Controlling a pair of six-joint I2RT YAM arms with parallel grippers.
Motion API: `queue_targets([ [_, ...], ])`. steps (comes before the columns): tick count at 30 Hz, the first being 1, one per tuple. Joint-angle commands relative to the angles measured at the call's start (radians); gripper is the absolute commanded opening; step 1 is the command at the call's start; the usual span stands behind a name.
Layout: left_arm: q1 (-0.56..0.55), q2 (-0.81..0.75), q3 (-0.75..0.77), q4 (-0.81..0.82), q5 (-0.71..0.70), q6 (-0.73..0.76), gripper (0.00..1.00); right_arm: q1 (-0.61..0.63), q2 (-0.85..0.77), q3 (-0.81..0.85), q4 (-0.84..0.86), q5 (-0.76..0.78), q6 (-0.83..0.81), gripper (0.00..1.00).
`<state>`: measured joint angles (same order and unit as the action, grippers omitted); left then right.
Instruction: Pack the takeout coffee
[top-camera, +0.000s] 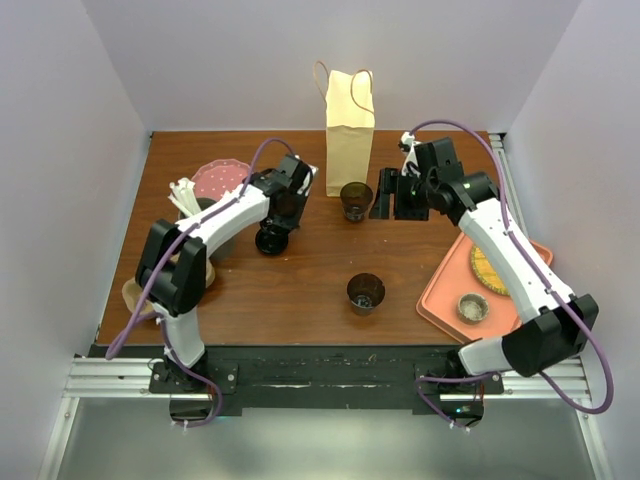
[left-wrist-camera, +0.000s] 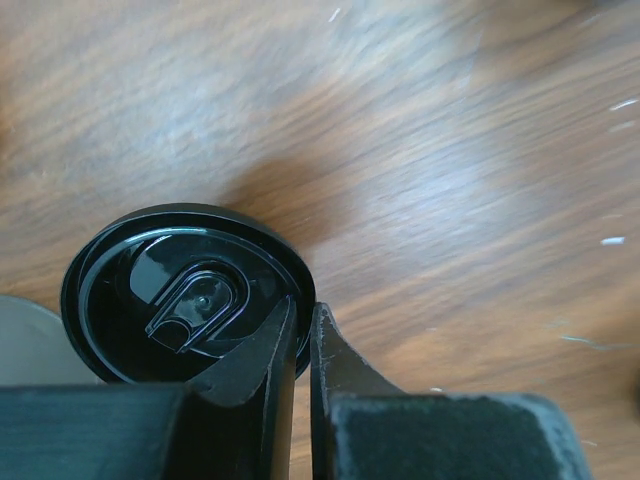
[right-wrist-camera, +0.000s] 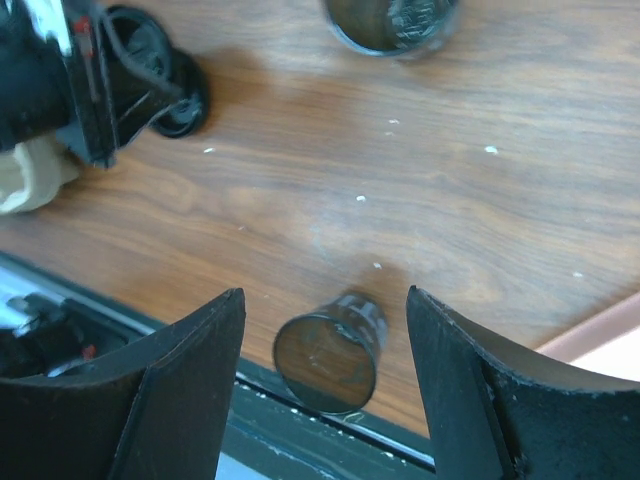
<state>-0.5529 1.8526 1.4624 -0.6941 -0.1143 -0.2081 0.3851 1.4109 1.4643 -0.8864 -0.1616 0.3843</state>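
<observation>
Currently my left gripper (left-wrist-camera: 305, 310) is almost closed, pinching the black lid (left-wrist-camera: 185, 295) by its rim, presumably to cap a cup. I take the lidless cup at the worktop's (top-camera: 300, 290) mid-front for the takeout coffee (top-camera: 366, 293). A second open cup (top-camera: 356, 200) stands by the paper bag (top-camera: 350, 135). My right gripper (right-wrist-camera: 325, 297) gapes, empty.

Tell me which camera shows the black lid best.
Left wrist: the black lid is close up, rim pinched by the left end effector. Top external shows a small dark disc; right wrist, a distant glimpse.
</observation>
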Motion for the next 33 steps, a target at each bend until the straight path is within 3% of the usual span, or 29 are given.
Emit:
queue_targets([
  [1, -0.004, -0.085, 0.088, -0.025, 0.192, -0.063, 0.02, -0.002, -0.134, -0.124, 0.260, -0.134, 0.007, 0.70],
  [6, -0.002, -0.202, 0.023, 0.126, 0.551, -0.177, 0.01, 0.000, -0.311, -0.367, 0.706, -0.272, -0.028, 0.65],
  [9, -0.004, -0.257, -0.066, 0.249, 0.796, -0.240, 0.01, -0.002, -0.449, -0.543, 0.985, -0.294, -0.137, 0.68],
  [10, -0.004, -0.269, -0.089, 0.281, 0.914, -0.257, 0.01, 0.000, -0.498, -0.623, 1.042, -0.329, -0.219, 0.68],
  [12, -0.002, -0.306, -0.170, 0.401, 1.017, -0.330, 0.00, 0.000, -0.523, -0.671, 1.110, -0.456, -0.373, 0.70],
  [16, -0.002, -0.360, -0.307, 0.678, 1.258, -0.503, 0.00, 0.005, -0.495, -0.604, 0.919, -0.642, -0.681, 0.70],
  [20, -0.004, -0.411, -0.445, 0.902, 1.351, -0.687, 0.01, 0.018, -0.487, -0.547, 0.784, -0.682, -0.821, 0.72],
  [24, -0.005, -0.408, -0.488, 0.938, 1.397, -0.708, 0.02, 0.109, -0.471, -0.490, 0.539, -0.595, -1.005, 0.71],
  [27, -0.005, -0.397, -0.494, 0.935, 1.438, -0.706, 0.02, 0.187, -0.486, -0.495, 0.483, -0.538, -1.055, 0.70],
  [33, -0.005, -0.379, -0.487, 0.929, 1.495, -0.708, 0.02, 0.213, -0.483, -0.487, 0.439, -0.533, -1.105, 0.70],
])
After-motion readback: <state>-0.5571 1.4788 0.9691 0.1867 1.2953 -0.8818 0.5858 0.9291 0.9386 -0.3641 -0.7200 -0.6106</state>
